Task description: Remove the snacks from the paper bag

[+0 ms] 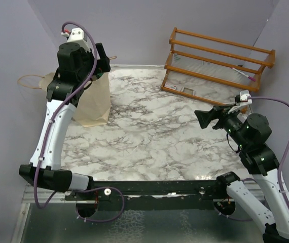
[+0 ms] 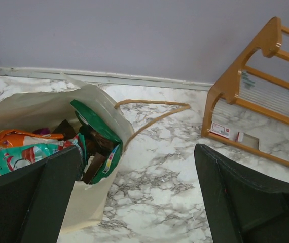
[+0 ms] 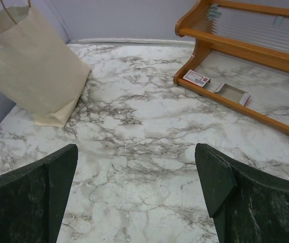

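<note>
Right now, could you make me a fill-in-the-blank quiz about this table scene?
1. The snacks sit ____ the bag.
2. The bag stands on the table's ____ side.
3. The left pincer and the right pincer are both ____.
4. The rack is made of ____.
Missing words: inside; left; open; wood.

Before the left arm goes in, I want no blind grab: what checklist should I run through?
1. Left tool open: ok.
2. Paper bag mouth open, green packet and orange packet in view: ok.
3. Left tool centred over the mouth: not ok, the bag sits off to one side of it.
4. Right tool open, apart from the bag: ok.
5. Bag steady when pulled: cannot tell.
</note>
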You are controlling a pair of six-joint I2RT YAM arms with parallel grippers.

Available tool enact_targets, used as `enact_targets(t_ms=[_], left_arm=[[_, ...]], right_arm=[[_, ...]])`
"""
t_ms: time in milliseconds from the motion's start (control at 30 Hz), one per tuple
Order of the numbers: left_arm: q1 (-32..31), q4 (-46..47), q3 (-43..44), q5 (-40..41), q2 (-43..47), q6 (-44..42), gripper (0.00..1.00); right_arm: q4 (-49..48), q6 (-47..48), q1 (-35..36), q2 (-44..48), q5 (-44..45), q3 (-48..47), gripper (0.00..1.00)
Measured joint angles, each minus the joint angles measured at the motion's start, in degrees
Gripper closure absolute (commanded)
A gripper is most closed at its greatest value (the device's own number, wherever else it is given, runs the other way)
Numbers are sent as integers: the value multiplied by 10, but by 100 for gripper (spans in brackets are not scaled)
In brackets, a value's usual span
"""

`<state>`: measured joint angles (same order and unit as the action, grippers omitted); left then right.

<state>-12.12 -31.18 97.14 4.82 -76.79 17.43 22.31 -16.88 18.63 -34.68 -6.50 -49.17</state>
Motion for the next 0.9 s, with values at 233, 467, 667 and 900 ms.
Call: enact_targets(t_ms=[233,467,667,900], left_arm=[[59,32,-6,-80,-70,10,20],[72,87,-45,-162,-104,10,34],[71,105,-53,-196,-123,11,52],[71,128,-66,-216,-123,19,91]], right_arm=[[9,11,0,19,1,-7,1],[9,13,0,36,3,-7,1],[9,13,0,36,3,-7,1],[9,12,0,34,3,-7,1]])
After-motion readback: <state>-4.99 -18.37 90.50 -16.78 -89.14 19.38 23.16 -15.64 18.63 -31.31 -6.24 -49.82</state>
